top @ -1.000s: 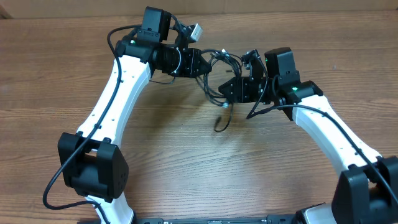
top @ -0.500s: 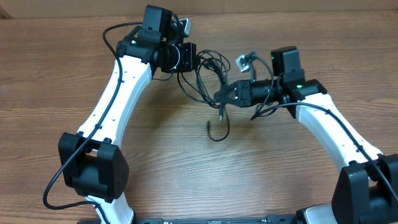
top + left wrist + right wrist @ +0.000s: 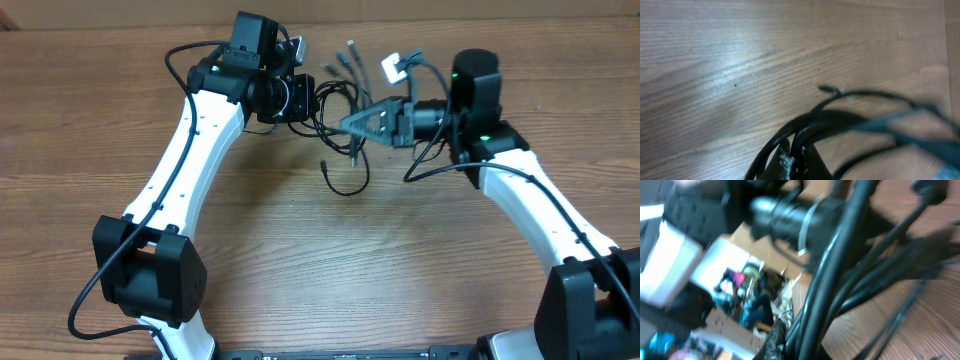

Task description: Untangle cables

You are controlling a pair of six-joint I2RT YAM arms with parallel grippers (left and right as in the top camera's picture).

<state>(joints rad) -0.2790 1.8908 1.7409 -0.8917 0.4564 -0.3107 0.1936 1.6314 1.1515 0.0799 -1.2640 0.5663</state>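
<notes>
Cables (image 3: 338,112): a black tangle held up in the air between the two grippers, over the far middle of the table (image 3: 300,260).
Left gripper (image 3: 306,100): it is clamped on the left side of the tangle. In its wrist view the cords rise out of the pinched fingers at the bottom edge and fan out to the right above the wood.
Right gripper (image 3: 352,122): its fingers taper to a point, pressed together on strands at the right side of the tangle. Its wrist view is badly blurred, with thick black strands crossing right in front of the lens.
Arms: both reach in from the sides, with the wrists almost facing each other and the bundle stretched between them.
Loose end (image 3: 345,180): one cord droops from the bundle toward the near side and curls into a small hook low by the wood. I cannot tell whether it touches the wood.
Plug ends (image 3: 350,48): a few grey tips poke out past the bundle toward the far edge, clear of both grippers.
</notes>
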